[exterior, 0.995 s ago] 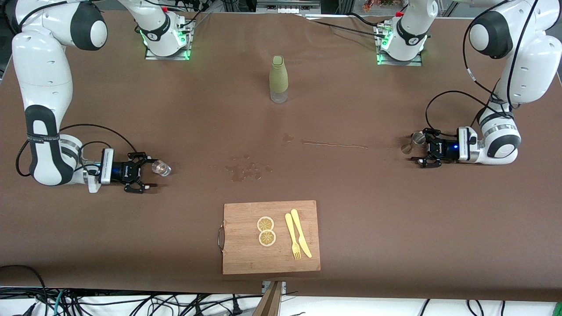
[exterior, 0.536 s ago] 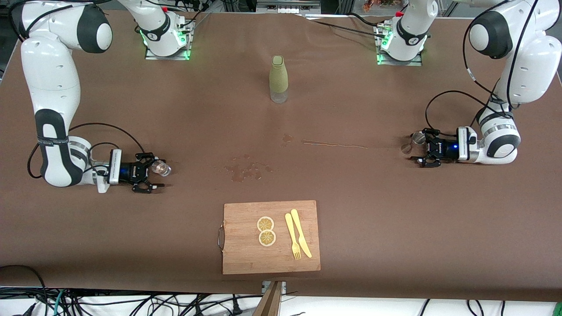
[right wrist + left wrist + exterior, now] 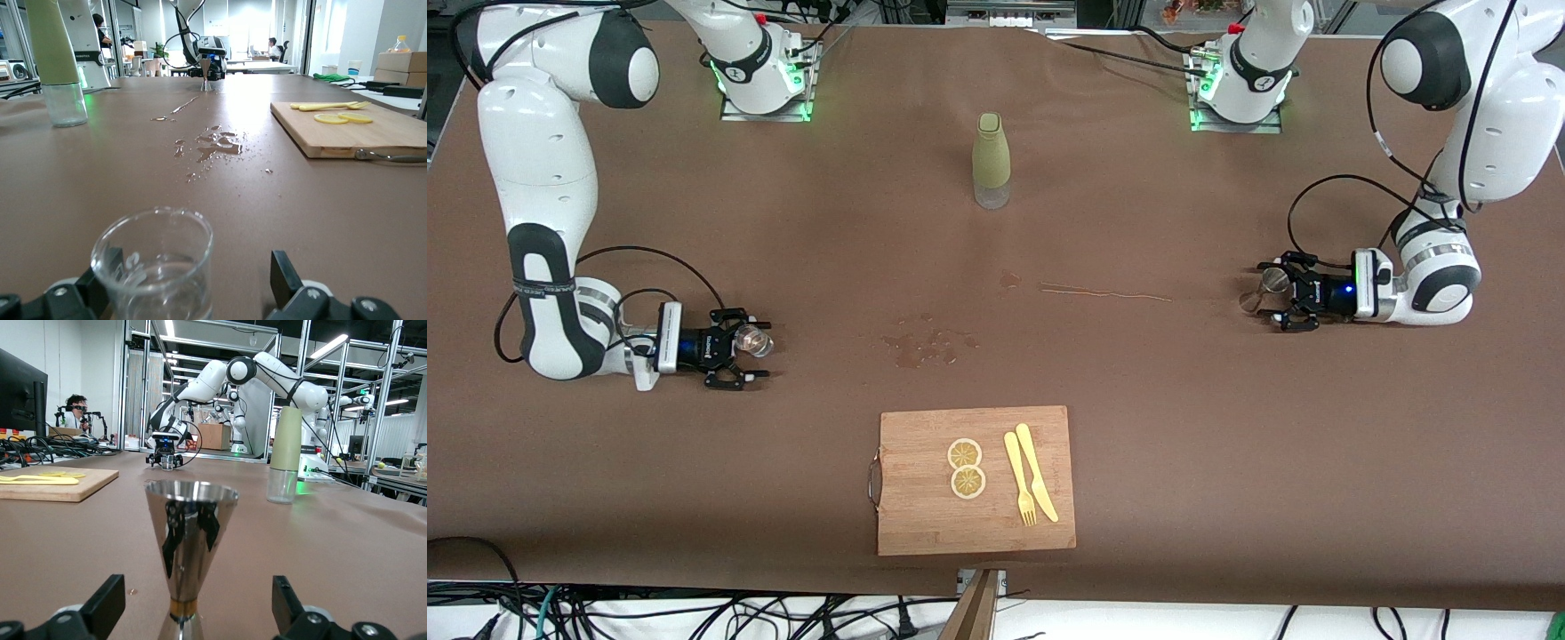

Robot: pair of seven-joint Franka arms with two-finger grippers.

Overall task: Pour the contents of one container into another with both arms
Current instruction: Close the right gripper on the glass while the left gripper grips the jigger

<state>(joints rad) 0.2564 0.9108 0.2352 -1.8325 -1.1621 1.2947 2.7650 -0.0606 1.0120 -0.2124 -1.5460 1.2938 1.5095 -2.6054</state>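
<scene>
A small clear glass (image 3: pixel 754 339) with a little water stands toward the right arm's end of the table. My right gripper (image 3: pixel 750 348) is low at the table, open, its fingers on either side of the glass (image 3: pixel 155 265), which sits close to one finger (image 3: pixel 100 279). Toward the left arm's end stands a steel hourglass-shaped jigger (image 3: pixel 1272 282). My left gripper (image 3: pixel 1268 295) is open around the jigger (image 3: pixel 190 543), centred with a gap to each finger (image 3: pixel 285 605).
A green bottle with a clear base (image 3: pixel 991 160) stands mid-table near the bases. Spilled water drops (image 3: pixel 927 343) lie in the middle. A wooden cutting board (image 3: pixel 925 524) near the front camera carries two lemon slices (image 3: pixel 966 468), a yellow fork and a knife.
My right gripper has slid along the table toward the glass until its fingers flank it. My left gripper has edged a little farther around the jigger.
</scene>
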